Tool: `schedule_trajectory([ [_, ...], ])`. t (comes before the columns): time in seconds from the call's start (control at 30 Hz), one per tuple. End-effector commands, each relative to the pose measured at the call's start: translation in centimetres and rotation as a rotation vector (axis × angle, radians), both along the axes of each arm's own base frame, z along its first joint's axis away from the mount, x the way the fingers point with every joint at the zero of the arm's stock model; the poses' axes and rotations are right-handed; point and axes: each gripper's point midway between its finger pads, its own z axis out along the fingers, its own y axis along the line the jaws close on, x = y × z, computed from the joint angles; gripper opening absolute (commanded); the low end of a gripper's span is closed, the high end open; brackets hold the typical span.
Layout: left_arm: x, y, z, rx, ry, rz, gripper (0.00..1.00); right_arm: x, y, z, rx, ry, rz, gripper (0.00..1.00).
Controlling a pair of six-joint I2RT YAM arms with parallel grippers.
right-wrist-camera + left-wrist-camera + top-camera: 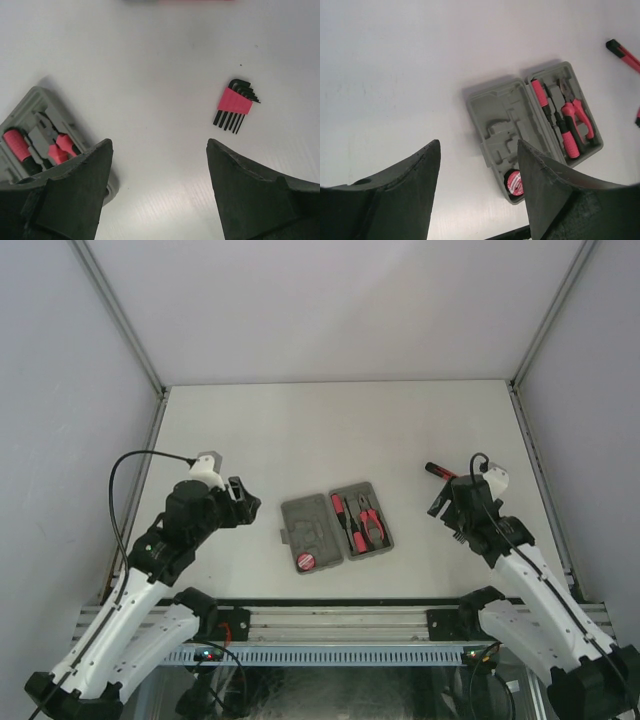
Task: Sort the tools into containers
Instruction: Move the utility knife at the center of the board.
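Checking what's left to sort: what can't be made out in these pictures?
- Slim red-black tool: top view, one end behind the right arm; left wrist view, cut by the edge.
- Round red item in the case: left wrist view, partly cut by a finger.
- Case: right wrist view, cut by the edge and a finger.

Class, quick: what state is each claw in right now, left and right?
Left claw: open, holding nothing.
Right claw: open, holding nothing.
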Motion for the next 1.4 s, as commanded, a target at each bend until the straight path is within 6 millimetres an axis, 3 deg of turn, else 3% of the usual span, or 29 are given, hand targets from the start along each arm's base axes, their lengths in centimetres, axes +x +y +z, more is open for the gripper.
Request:
schedule_trajectory([
  [0.0, -0.2, 1.0, 2.2, 0.065, -0.074, -0.02, 0.68, 2.9, 0.2, 1.5, -0.007, -0.034, 0.042, 0.75],
  [0.17, -0.4, 1.6, 2.0, 0.093, -0.09, -0.01, 0.69, 6.1, -1.2, 1.5, 0.035, -0.046, -0.068, 0.75],
  [0.33, -0.5, 1.1, 1.3, 0.114, -0.059, -0.056, 0.7, 8.6, -3.9, 1.1, 0.073, -0.006, -0.272, 0.77],
  [0.6, -0.3, 1.5, 0.9, 0.138, -0.052, -0.042, 0.71, 11.3, -6.6, 0.7, 0.124, 0.055, -0.537, 0.79],
  [0.83, -0.1, 2.4, 0.1, 0.18, -0.017, 0.006, 0.72, 13.6, -7.0, -0.6, 0.186, 0.08, -0.636, 0.78],
  [1.37, 0.0, 2.3, -0.5, 0.189, 0.012, -0.002, 0.73, 16.2, -7.7, -3.6, 0.169, 0.238, -0.827, 0.76],
])
